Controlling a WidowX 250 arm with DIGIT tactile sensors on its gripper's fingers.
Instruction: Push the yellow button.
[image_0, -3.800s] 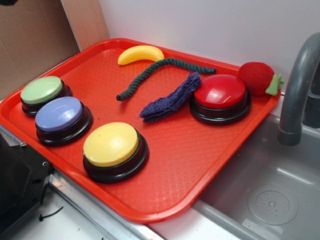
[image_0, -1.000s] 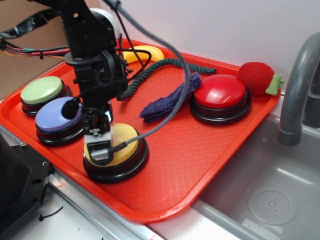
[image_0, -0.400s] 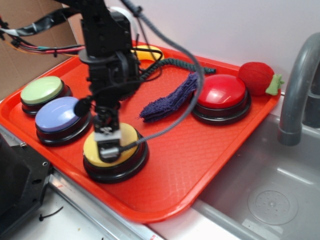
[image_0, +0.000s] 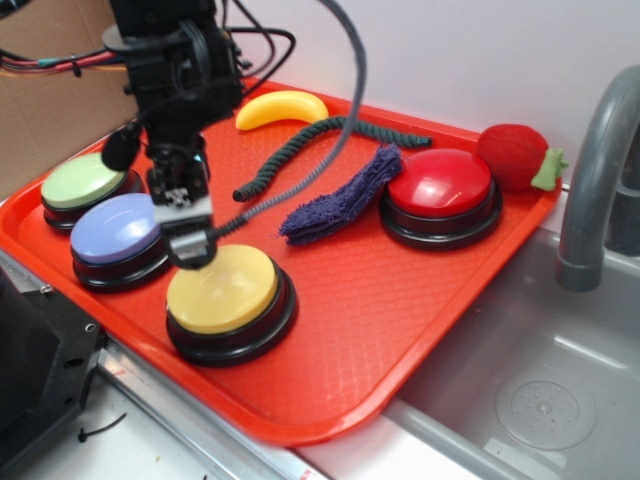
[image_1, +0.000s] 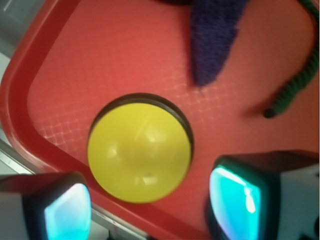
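The yellow button (image_0: 222, 288), a yellow dome on a black base, sits at the front of the red tray (image_0: 400, 300). In the wrist view the yellow button (image_1: 140, 152) lies ahead of and between the two fingers, untouched. My gripper (image_0: 190, 248) hangs just above the button's left rear edge, beside the lilac-blue button (image_0: 115, 228). In the wrist view the gripper (image_1: 150, 215) is open and empty, with the fingers wide apart.
On the tray: a green button (image_0: 80, 180), a red button (image_0: 440, 183), a toy banana (image_0: 282, 107), a dark green rope (image_0: 390, 133) and a purple cloth (image_0: 340, 195). A red plush strawberry (image_0: 513, 155) sits at the far corner. A faucet (image_0: 595, 180) and a sink (image_0: 530, 370) are at right.
My gripper was down on top of the yellow button. It has since lifted off and moved back and to the left, so the whole yellow dome now shows.
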